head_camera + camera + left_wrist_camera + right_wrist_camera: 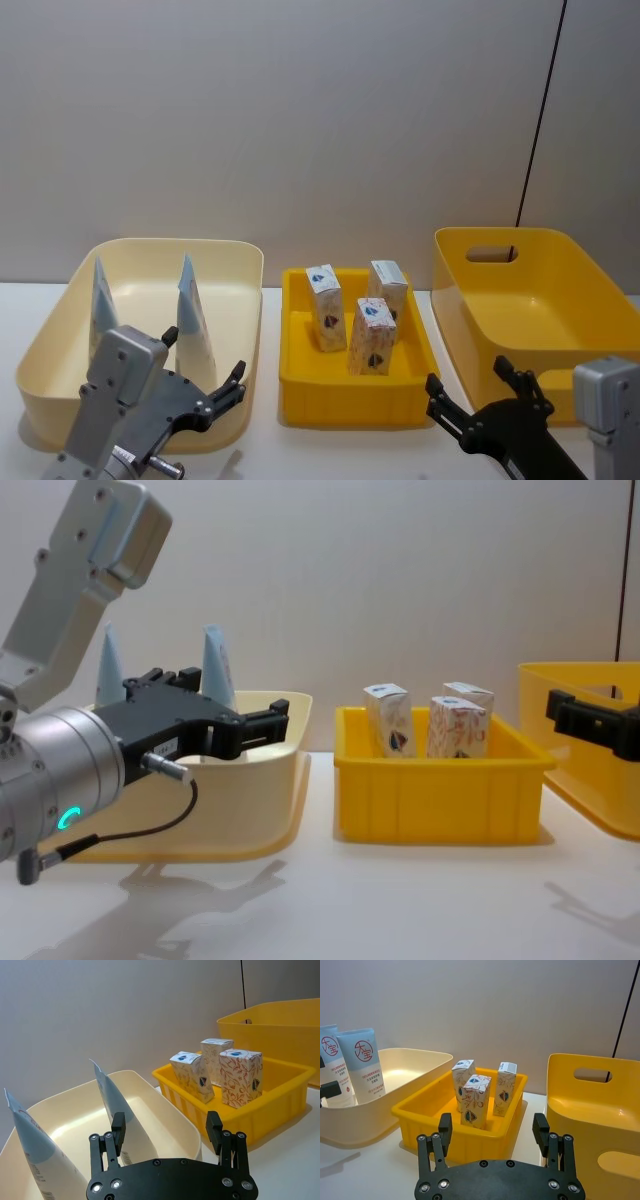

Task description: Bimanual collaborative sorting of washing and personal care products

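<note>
Over the table's (330,900) near edge, on the left side, the left gripper (205,362) hangs with its jaws spread wide and nothing between them. It points into the cream bin (240,255), just short of the closer of two light-blue tubes (192,305). The right gripper (467,378) is likewise spread and empty, low over the near edge towards the right, between the yellow tray (355,392) and the deep yellow bin (540,238).

Both tubes stand crimped end up in the cream bin on the table's left side, apart from each other. Their lower ends are hidden behind the bin wall. Three white cartons (372,335) stand upright in the yellow tray at the middle of the table, close together but not touching as far as I can see. The deep yellow bin at the right edge holds nothing.

I'd expect the tubes to be soft and glossy: thin and flat near the crimp, fuller lower down. A pinch up top would likely slide or fold, so the better hold is across the flat faces around the printed middle, with moderate squeeze. The cartons look light and thin-walled, easy to dent or knock over. I'd take one across two opposite faces at about mid-height, closing gently, starting with the nearest so the neighbours aren't bumped.
</note>
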Available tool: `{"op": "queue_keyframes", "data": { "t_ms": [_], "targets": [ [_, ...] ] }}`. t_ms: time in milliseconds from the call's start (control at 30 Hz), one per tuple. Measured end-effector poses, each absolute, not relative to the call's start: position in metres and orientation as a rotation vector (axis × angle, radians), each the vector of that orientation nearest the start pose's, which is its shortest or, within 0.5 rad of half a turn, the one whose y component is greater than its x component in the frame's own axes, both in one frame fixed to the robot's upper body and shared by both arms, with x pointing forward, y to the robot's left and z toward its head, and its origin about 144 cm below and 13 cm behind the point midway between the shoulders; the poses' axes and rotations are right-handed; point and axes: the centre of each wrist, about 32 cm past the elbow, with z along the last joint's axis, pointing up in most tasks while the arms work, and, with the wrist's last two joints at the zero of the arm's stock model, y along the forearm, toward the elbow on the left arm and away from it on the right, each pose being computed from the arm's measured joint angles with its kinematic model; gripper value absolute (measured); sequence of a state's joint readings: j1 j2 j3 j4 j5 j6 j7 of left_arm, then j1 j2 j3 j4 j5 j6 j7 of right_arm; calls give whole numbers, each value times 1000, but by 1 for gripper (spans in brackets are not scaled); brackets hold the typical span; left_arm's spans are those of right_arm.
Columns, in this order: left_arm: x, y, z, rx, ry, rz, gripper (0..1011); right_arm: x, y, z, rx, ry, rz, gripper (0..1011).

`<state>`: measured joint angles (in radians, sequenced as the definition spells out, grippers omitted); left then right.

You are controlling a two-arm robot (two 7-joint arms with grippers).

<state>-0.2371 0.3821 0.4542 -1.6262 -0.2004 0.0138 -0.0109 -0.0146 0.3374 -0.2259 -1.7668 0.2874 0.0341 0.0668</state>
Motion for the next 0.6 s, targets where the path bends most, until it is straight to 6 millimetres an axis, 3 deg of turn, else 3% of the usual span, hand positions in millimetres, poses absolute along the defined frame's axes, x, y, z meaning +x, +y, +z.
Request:
{"op": "queue_keyframes", "data": {
  "t_ms": [600],
  "targets": [
    [501, 210, 1215, 39, -202, 1163, 1003, 443, -237, 1189, 26, -75, -1229, 1001]
  ]
}}
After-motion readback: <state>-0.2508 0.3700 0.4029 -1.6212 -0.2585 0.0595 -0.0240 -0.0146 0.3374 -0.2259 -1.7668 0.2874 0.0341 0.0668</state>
